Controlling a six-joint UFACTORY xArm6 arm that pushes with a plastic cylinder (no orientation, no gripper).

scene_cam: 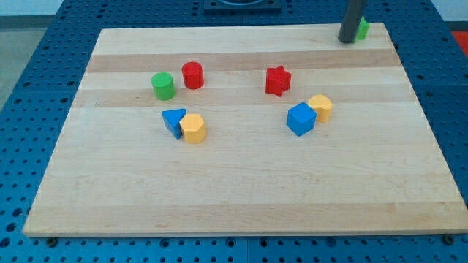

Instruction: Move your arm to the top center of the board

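Note:
My tip (346, 41) rests on the wooden board (241, 190) near its top right corner. A green block (363, 28) sits right behind the rod, mostly hidden by it, touching or nearly touching. A green cylinder (162, 85) and a red cylinder (192, 75) stand at the upper left. A red star (278, 80) lies right of centre. A blue triangle (173, 120) touches a yellow block (194, 128) left of centre. A blue cube (300, 119) touches a yellow block (321, 107) at the right.
The board lies on a blue perforated table (44, 88). A dark base (241, 6) shows beyond the board's top edge at the centre.

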